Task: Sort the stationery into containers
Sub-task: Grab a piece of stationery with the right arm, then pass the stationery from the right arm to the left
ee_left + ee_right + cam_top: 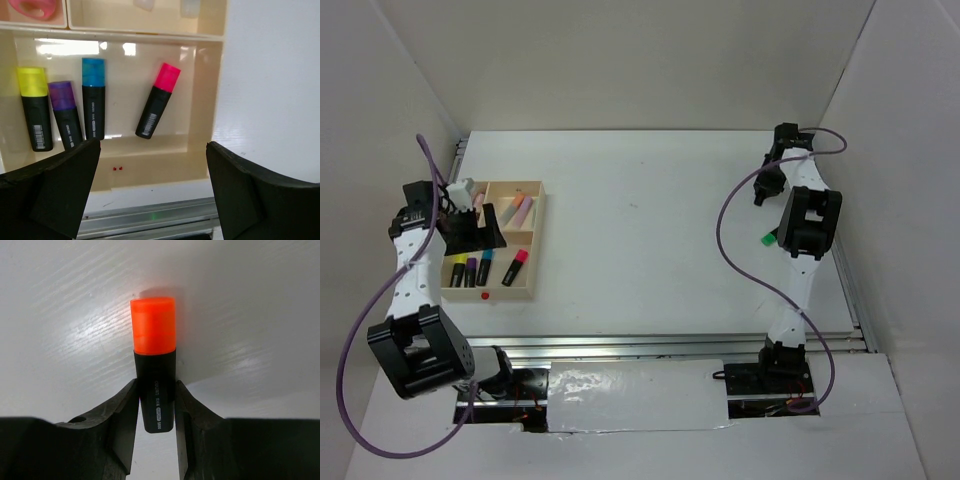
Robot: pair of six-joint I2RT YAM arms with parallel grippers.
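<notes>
The cream plastic tray [534, 262] stands at the left. Its front compartment [200, 100] holds black markers capped yellow [34, 107], purple [65, 114], blue [93, 97] and pink [158, 99]. Pastel markers [523, 209] lie in a back compartment. My left gripper [152, 175] hangs open and empty over the tray's middle; in the top view it [470, 228] covers part of the tray. My right gripper [155, 395] is shut on a black marker with an orange cap [154, 332], close to the table at the far right [762, 192]. A green-capped marker [768, 239] lies below it.
White walls enclose the table on the left, back and right. A metal rail [150, 220] runs along the table's near edge just in front of the tray. Purple cables loop beside both arms [725, 225].
</notes>
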